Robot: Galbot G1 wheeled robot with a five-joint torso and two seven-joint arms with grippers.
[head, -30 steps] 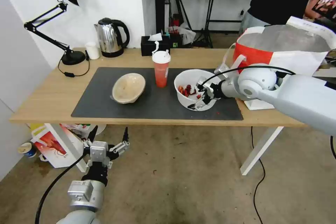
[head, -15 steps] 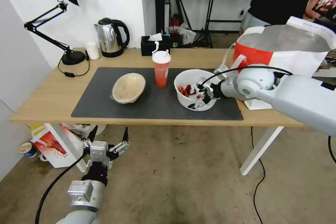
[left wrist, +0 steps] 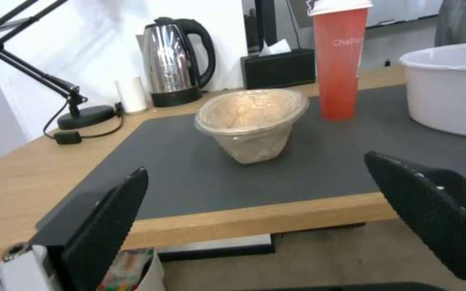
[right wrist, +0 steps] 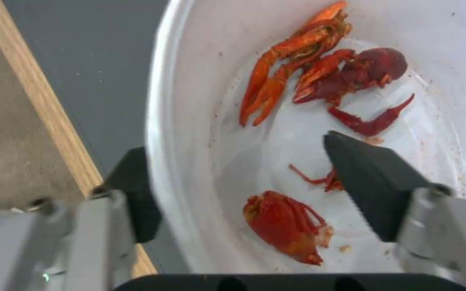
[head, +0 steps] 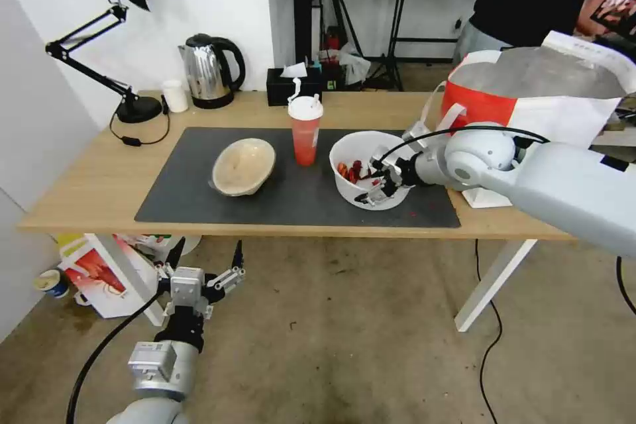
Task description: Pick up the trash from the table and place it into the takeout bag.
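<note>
Upright white bowl (rim astride open right gripper)

1. Two bowls are being counted on the worktop: one white bowl and one beige bowl.
2. One red cup is being counted.
3. One takeout bag is being counted.
4. One kettle and one lamp are being counted.

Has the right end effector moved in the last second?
Barely: right end effector crept slightly up-table along the white bowl's rim, fingers straddling the wall. Bowl unmoved on the mat.
</note>
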